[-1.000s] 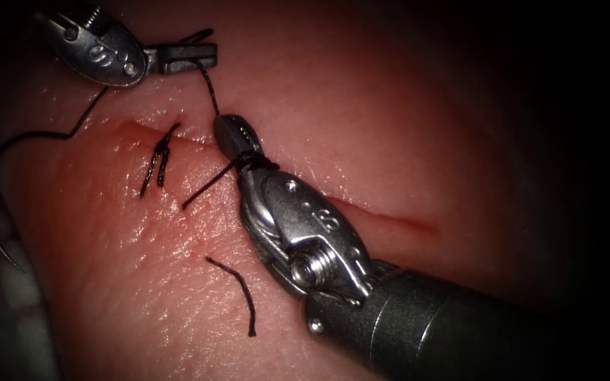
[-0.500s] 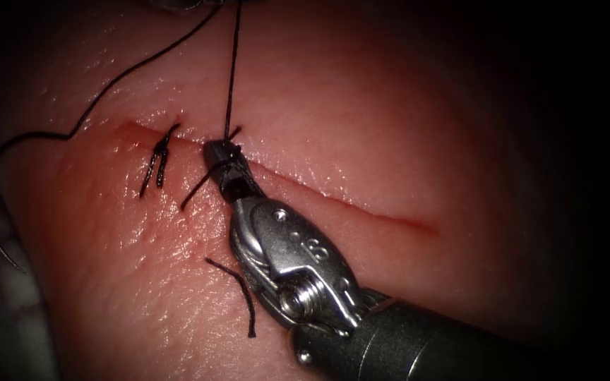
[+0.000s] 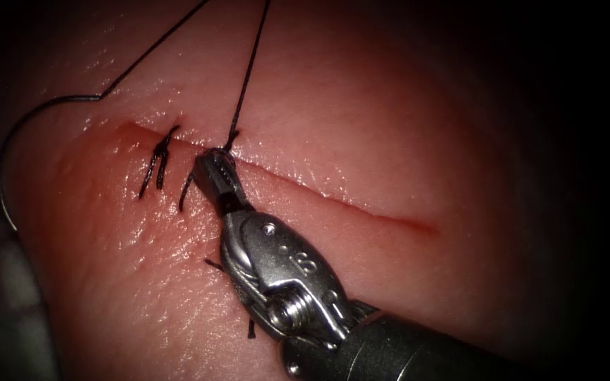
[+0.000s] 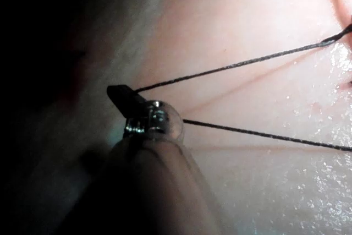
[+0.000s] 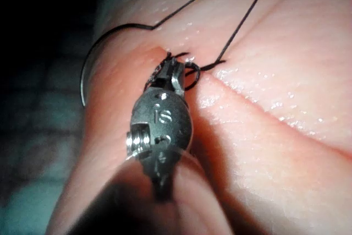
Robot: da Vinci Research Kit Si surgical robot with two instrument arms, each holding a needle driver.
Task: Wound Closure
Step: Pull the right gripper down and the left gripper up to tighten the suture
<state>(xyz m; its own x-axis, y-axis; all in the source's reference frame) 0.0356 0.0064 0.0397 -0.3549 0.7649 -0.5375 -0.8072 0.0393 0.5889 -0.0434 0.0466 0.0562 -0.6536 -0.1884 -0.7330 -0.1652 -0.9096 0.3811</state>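
In the endoscope view my right tool [image 3: 212, 169] lies over the cut [image 3: 361, 208], jaws shut on the short thread tail [image 3: 185, 194], which hangs toward the left side. From a small knot at the jaw tips [image 5: 168, 72] a taut strand of thread [image 3: 248, 70] rises out of view. In the left wrist view my left tool [image 4: 124, 96] is shut on the thread [image 4: 247, 61], with two strands running from it to the tissue. The curved needle [image 3: 5, 176] hangs free at the tissue's left edge, trailing thread, held by neither tool and outside the tissue.
A finished stitch [image 3: 158, 159] crosses the cut left of the right tool. A loose cut piece of thread [image 3: 213, 264] lies on the left side, partly under the right tool. The cut stays unclosed toward the right end [image 3: 418, 224].
The left tool rose out of the endoscope view, pulling the thread taut. The wraps slid off the right jaws and drew down at the cut. The right tool shifted left; the needle was dragged upward.
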